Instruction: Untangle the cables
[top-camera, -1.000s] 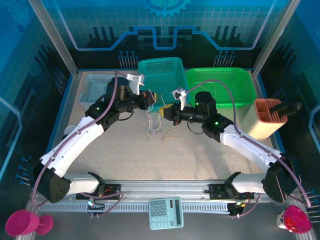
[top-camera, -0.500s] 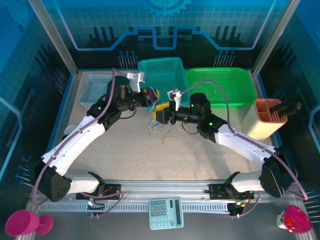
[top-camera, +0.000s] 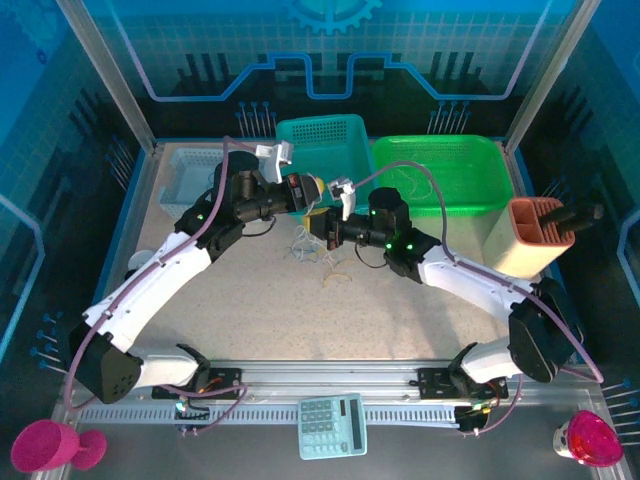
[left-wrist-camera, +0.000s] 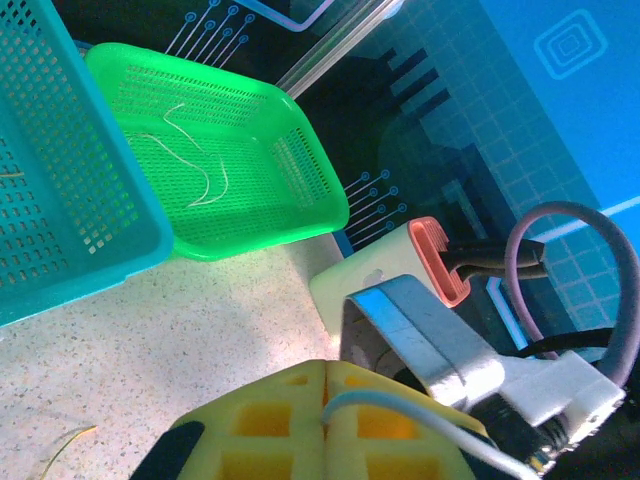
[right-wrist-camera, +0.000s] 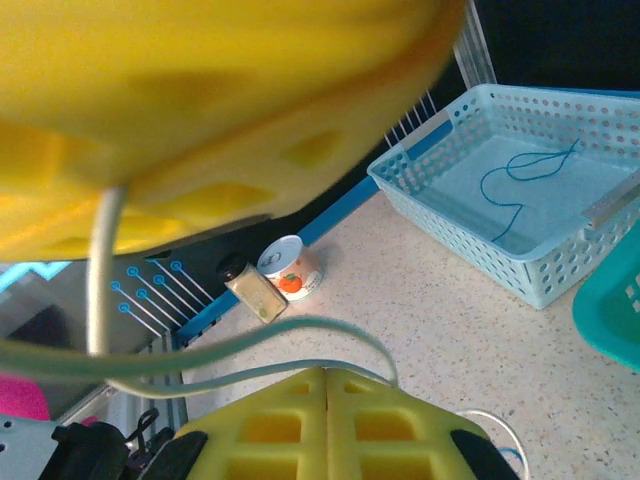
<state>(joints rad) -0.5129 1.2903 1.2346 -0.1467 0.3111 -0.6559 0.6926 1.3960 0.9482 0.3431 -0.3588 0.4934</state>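
The cables (top-camera: 303, 246) are a small tangle of thin white and pale wires hanging between my two grippers above the mid-table. My left gripper (top-camera: 312, 189) is shut, and a grey-blue cable (left-wrist-camera: 400, 403) comes out from between its yellow fingers (left-wrist-camera: 270, 420). My right gripper (top-camera: 316, 226) sits just below and right of it, also shut. A grey-blue cable (right-wrist-camera: 300, 328) loops out from its fingertips (right-wrist-camera: 380, 420) towards the left gripper's fingers (right-wrist-camera: 200, 90) close above. A white cable (right-wrist-camera: 100, 262) hangs down from those. A pale yellow cable (top-camera: 339, 271) lies loose on the table.
Behind the grippers stand a teal basket (top-camera: 340, 135), a green basket (top-camera: 470, 195) holding white wires (left-wrist-camera: 205, 165), and a pale blue basket (right-wrist-camera: 560, 270) with a blue wire. A beige holder (top-camera: 530, 240) is at right. A can (right-wrist-camera: 290, 268) and spice jar (right-wrist-camera: 250, 290) stand at the left edge.
My right gripper moved left, closer under the left gripper, opened and shut again on a cable. The left gripper shifted slightly right. The tangle hangs lower again.
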